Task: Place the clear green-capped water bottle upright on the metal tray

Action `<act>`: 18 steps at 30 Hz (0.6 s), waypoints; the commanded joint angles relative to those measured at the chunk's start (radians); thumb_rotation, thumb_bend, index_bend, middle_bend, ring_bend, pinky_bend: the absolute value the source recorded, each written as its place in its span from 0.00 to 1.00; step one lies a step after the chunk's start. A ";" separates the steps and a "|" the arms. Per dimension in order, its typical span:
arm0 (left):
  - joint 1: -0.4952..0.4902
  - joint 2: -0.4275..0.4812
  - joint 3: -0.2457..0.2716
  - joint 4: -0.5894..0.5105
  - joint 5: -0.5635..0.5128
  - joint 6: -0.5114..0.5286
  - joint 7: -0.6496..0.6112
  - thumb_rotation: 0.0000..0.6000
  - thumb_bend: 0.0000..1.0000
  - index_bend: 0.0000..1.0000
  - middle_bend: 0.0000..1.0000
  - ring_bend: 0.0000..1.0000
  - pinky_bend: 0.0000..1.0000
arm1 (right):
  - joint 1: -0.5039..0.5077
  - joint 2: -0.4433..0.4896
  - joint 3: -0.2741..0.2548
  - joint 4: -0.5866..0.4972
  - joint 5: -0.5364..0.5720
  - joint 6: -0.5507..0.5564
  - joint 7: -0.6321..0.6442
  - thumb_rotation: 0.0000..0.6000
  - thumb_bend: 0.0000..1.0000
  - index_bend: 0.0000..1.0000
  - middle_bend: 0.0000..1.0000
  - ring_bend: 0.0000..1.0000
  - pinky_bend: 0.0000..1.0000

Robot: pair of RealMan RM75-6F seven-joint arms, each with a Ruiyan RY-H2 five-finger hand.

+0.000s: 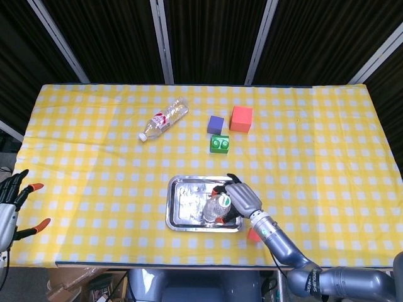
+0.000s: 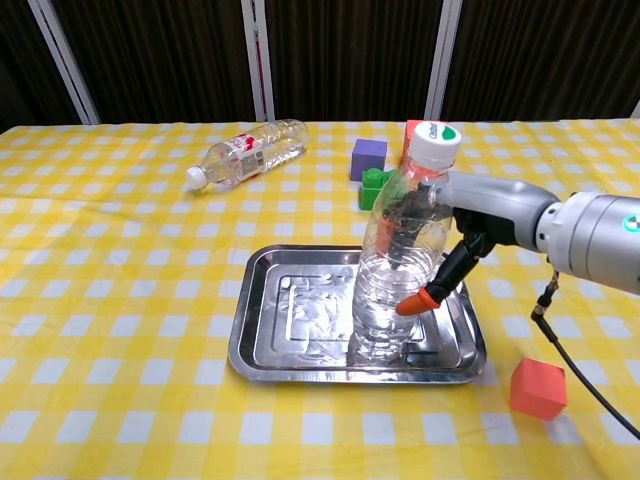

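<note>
While gripped: bottle (image 2: pixel 400 270) (right hand (image 2: pixel 455 240)).

My head view looks steeply down from high up, taking in the whole yellow checked table (image 1: pixel 94 157). My chest view sits low and close at the near edge, facing across. Both share the metal tray (image 1: pixel 173 214) (image 2: pixel 250 345), blocks, lying bottle.
</note>
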 commanded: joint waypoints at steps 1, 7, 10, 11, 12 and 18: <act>0.000 -0.001 0.000 0.001 -0.002 -0.001 0.001 1.00 0.18 0.24 0.01 0.00 0.00 | 0.002 0.010 -0.003 0.004 0.010 -0.039 0.035 1.00 0.12 0.38 0.36 0.20 0.00; 0.000 0.000 -0.001 0.001 -0.001 0.001 -0.002 1.00 0.18 0.24 0.01 0.00 0.00 | 0.000 -0.007 -0.003 0.029 -0.002 -0.054 0.062 1.00 0.12 0.34 0.28 0.16 0.00; 0.000 0.001 -0.001 0.001 -0.002 0.000 -0.004 1.00 0.18 0.24 0.01 0.00 0.00 | -0.005 -0.015 0.000 0.036 -0.017 -0.045 0.075 1.00 0.11 0.31 0.24 0.14 0.00; 0.000 0.001 -0.001 0.001 -0.002 -0.001 -0.005 1.00 0.19 0.24 0.01 0.00 0.00 | -0.008 -0.018 0.001 0.037 -0.022 -0.042 0.080 1.00 0.11 0.29 0.22 0.13 0.00; -0.001 0.001 0.000 0.002 -0.001 -0.001 -0.005 1.00 0.19 0.24 0.01 0.00 0.00 | -0.009 -0.018 0.000 0.038 -0.026 -0.041 0.084 1.00 0.11 0.27 0.20 0.12 0.00; -0.001 0.001 0.001 0.001 0.002 -0.001 -0.003 1.00 0.18 0.24 0.01 0.00 0.00 | -0.003 0.012 -0.017 0.035 -0.030 -0.064 0.056 1.00 0.10 0.14 0.11 0.09 0.00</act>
